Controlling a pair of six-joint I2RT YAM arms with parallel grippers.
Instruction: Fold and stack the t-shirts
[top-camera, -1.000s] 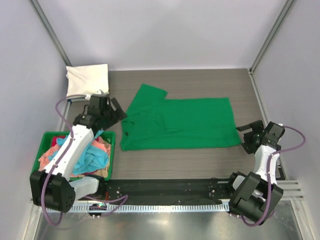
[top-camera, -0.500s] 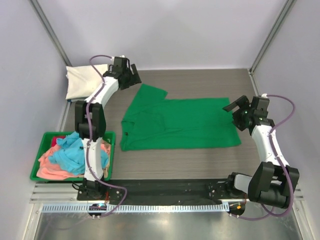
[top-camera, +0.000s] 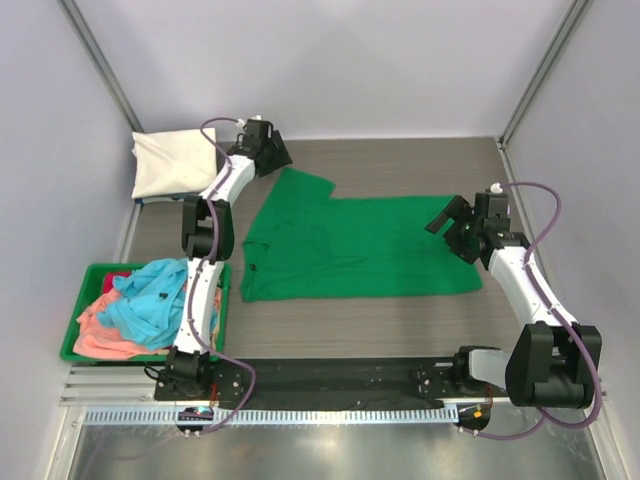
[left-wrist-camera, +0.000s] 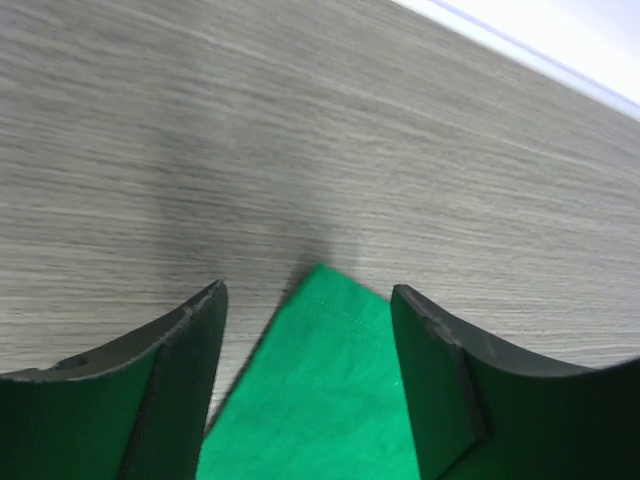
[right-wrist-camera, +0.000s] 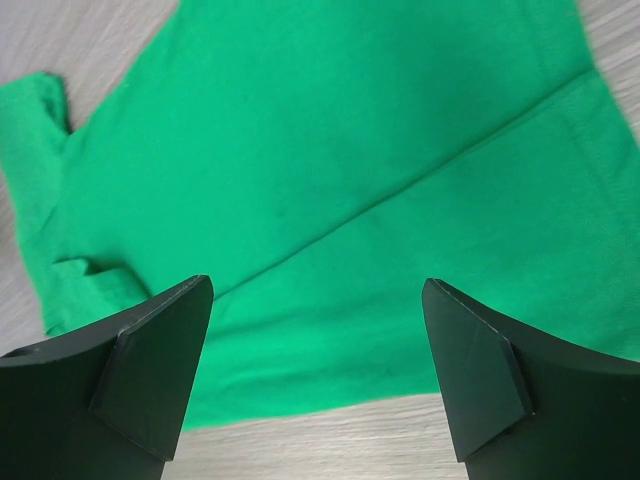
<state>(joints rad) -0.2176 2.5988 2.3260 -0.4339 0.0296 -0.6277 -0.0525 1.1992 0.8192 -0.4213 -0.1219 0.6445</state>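
I have the bright green t-shirt (top-camera: 350, 248) spread flat in the middle of the worktop (top-camera: 400, 160), with its collar end to the left and one sleeve reaching toward the far left. The left jaws stand apart over that sleeve's tip; the corner of cloth lies between them and nothing is clamped. The right jaws gape wide above the shirt's hem end and grip nothing. At near left the green plastic bin (top-camera: 66, 350) holds a loose heap, a light blue shirt (top-camera: 150, 300) lying over a salmon-pink one (top-camera: 100, 335). A folded cream-white shirt (top-camera: 172, 162) lies in the far-left corner.
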